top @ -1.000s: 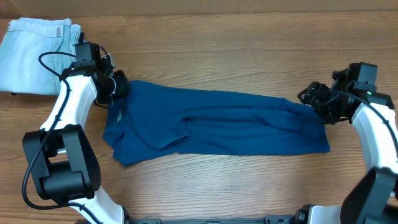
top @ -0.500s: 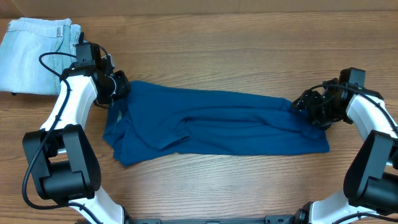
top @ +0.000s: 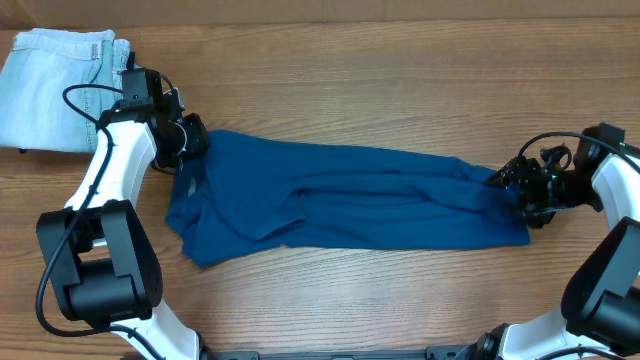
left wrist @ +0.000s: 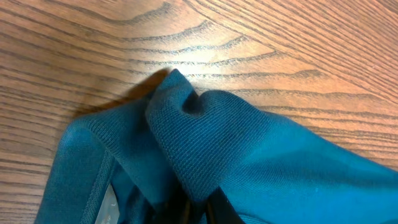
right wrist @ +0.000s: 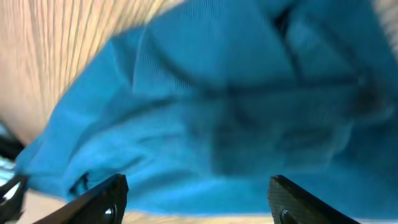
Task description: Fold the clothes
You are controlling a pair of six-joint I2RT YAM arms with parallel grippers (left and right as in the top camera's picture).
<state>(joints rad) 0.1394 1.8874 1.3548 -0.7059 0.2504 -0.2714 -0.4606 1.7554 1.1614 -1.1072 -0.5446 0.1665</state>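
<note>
Deep teal-blue short-sleeved knit polo shirt (top: 350,200): lies rumpled lengthwise across the middle of the wood-grain tabletop (top: 360,90), collar end left, hem end right. At the collar end the left gripper (top: 192,140) has its jaws pressed together, pinching a bunched fold; at the hem edge the right gripper (top: 512,186) has its jaws spread with nothing pinched. The step in hand is judged as securing both ends to stretch the shirt flat, and the next move calls for the right jaws to shut on the hem. Bare wood lies open along both long sides of the shirt; folded pale-blue denim jeans (top: 60,85) at the far left corner, near the left arm, limit leftward pulls.
</note>
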